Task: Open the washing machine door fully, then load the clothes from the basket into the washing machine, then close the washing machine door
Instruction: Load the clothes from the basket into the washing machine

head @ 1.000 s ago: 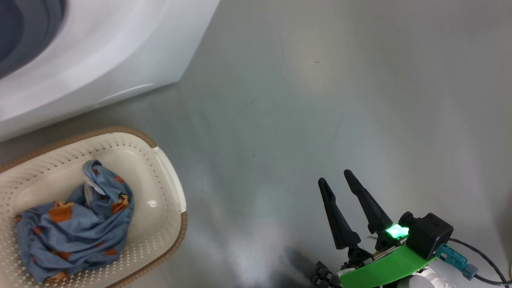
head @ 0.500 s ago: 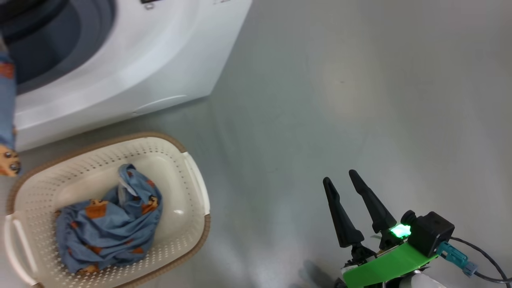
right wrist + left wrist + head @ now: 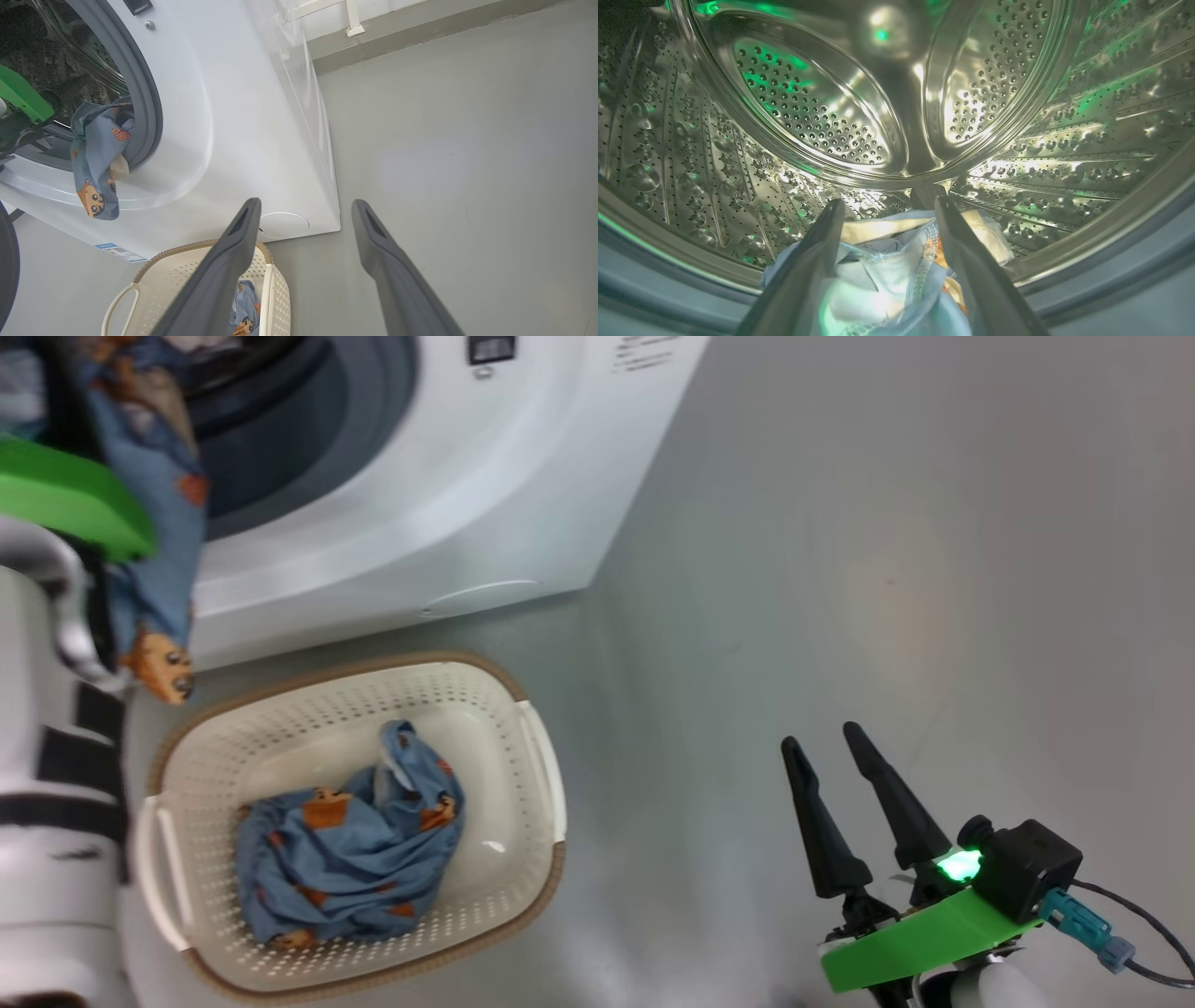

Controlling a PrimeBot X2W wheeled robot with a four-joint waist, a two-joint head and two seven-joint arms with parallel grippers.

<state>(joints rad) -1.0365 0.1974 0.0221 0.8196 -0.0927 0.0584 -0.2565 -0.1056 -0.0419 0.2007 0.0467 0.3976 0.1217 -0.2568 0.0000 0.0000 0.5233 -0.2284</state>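
Note:
The washing machine (image 3: pixel 467 504) stands open, and its door (image 3: pixel 7 270) shows as a dark curved edge at the left border. My left gripper (image 3: pixel 889 203) reaches into the steel drum (image 3: pixel 808 116) with its fingers spread apart. A light-blue and white garment (image 3: pixel 887 275) lies loose between and under them. That garment (image 3: pixel 159 523) drapes over the grey gasket (image 3: pixel 149 102) and hangs down the front (image 3: pixel 96 158). More of the clothes (image 3: pixel 345 845) lie bunched in the cream basket (image 3: pixel 373 663) on the floor before the washer. My right gripper (image 3: pixel 822 735) is open and empty, off to the right above bare floor.
My left forearm (image 3: pixel 56 821), white with black bands, stands just left of the basket. Grey floor (image 3: pixel 840 523) stretches to the right of the washer. A wall base (image 3: pixel 420 32) runs behind. A round filter cover (image 3: pixel 282 225) sits low on the washer's front.
The head camera has swung toward the washer, so my left arm and the hanging garment have come into view. The left jaws have opened. The right gripper has shifted and turned slightly.

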